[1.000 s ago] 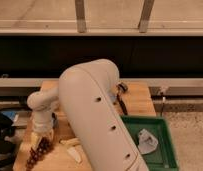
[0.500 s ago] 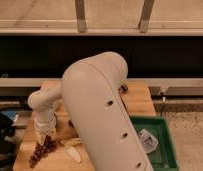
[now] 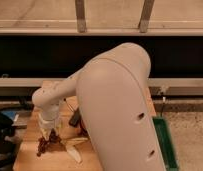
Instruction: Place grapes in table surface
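Note:
The grapes, a dark red-purple bunch, hang from my gripper above the light wooden table surface near its front left. My gripper hangs from the white wrist straight over the bunch, its tip at the bunch's upper end. It is shut and holds the grapes. My large white arm link fills the middle of the view and hides most of the table behind it.
A pale curved item lies on the table just right of the grapes. A small dark object sits behind it. A green tray's edge shows at the right. Dark objects stand off the table's left edge.
The big arm link has swung right and closer, now hiding most of the green tray and the table's right side. The gripper stays over the grapes, which it has lifted off the table.

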You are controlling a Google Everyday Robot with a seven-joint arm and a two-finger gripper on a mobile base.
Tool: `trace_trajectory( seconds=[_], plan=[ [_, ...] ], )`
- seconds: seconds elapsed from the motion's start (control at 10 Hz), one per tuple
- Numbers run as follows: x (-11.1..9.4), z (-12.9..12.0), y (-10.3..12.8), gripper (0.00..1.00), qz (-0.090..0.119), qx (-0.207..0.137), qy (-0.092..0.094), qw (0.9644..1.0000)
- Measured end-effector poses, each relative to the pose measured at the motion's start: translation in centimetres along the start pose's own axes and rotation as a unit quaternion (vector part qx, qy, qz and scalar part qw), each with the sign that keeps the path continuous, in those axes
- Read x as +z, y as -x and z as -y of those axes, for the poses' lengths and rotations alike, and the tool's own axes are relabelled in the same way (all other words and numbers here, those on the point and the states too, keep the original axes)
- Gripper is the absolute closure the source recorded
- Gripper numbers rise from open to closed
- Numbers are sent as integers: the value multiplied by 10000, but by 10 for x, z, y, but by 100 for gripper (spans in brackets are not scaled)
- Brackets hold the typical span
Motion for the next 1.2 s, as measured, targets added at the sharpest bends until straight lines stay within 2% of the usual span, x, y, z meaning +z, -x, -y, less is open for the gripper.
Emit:
trace_trajectory(
  seconds=[0.3, 0.5, 0.8, 1.2],
  plan=[
    [-37, 42, -5, 100, 164, 490, -278, 9983],
    [-65, 75, -1, 100, 298, 842, -394, 9952],
    [-106, 134, 17, 100, 581, 1356, -406, 9882],
    [-161, 212, 53, 100, 1085, 1862, -316, 9760]
  ],
)
